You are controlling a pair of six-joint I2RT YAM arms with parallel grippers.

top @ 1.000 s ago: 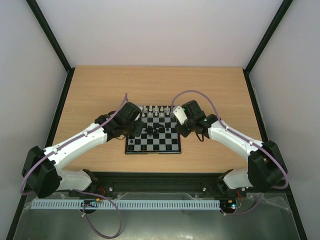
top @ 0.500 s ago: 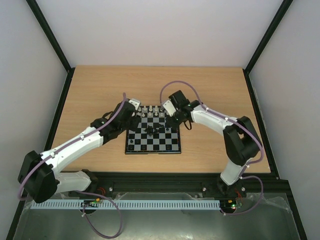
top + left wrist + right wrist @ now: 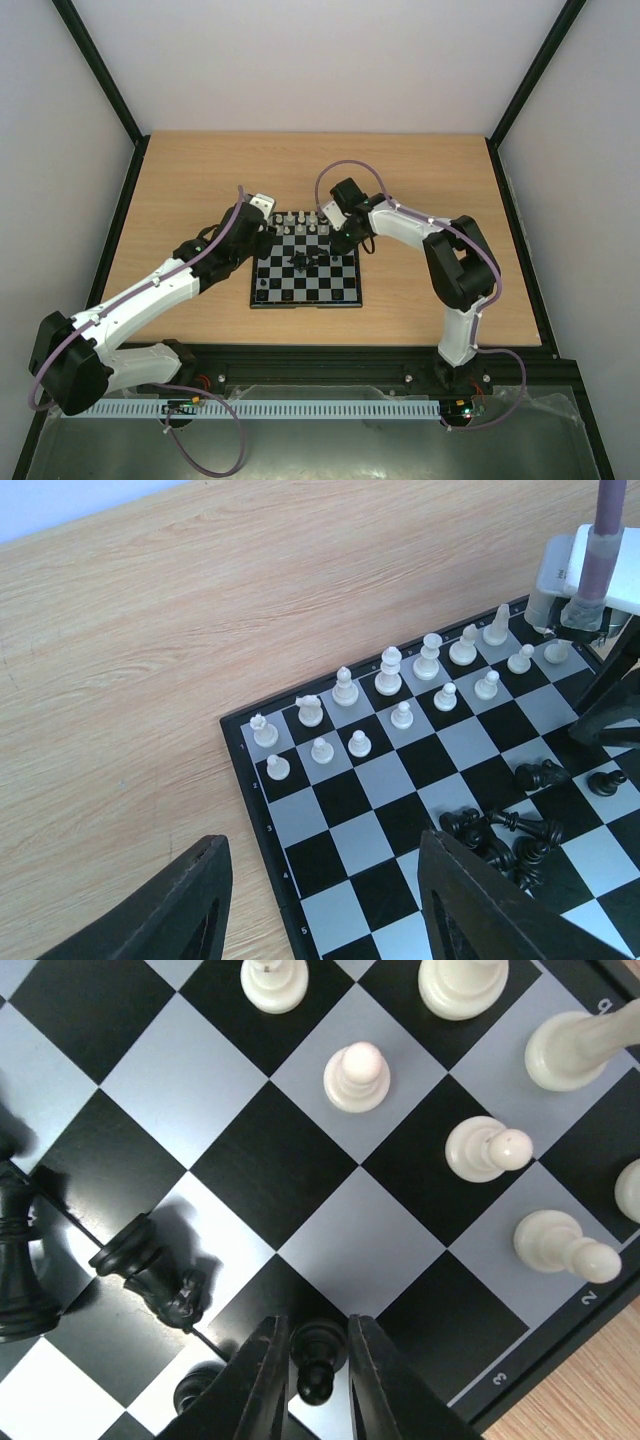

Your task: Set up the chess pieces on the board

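Note:
The board (image 3: 318,289) lies mid-table. White chess pieces (image 3: 305,222) stand in two rows along its far edge; they also show in the left wrist view (image 3: 390,675) and the right wrist view (image 3: 357,1075). Black chess pieces lie heaped mid-board (image 3: 305,262), (image 3: 505,835). My right gripper (image 3: 345,243) is low over the board's far right part, its fingers (image 3: 375,1385) parted just above a black pawn (image 3: 320,1355). A black knight (image 3: 150,1272) lies just left of it. My left gripper (image 3: 320,900) is open and empty above the board's left edge (image 3: 260,245).
The board (image 3: 400,820) has bare squares between the white rows and the black heap. The right arm's wrist camera and purple cable (image 3: 590,570) hang over the board's far right corner. Bare wooden table (image 3: 200,180) surrounds the board.
My right arm has swung left and reached in over the board's far right part. My left gripper has stayed near the board's far left edge.

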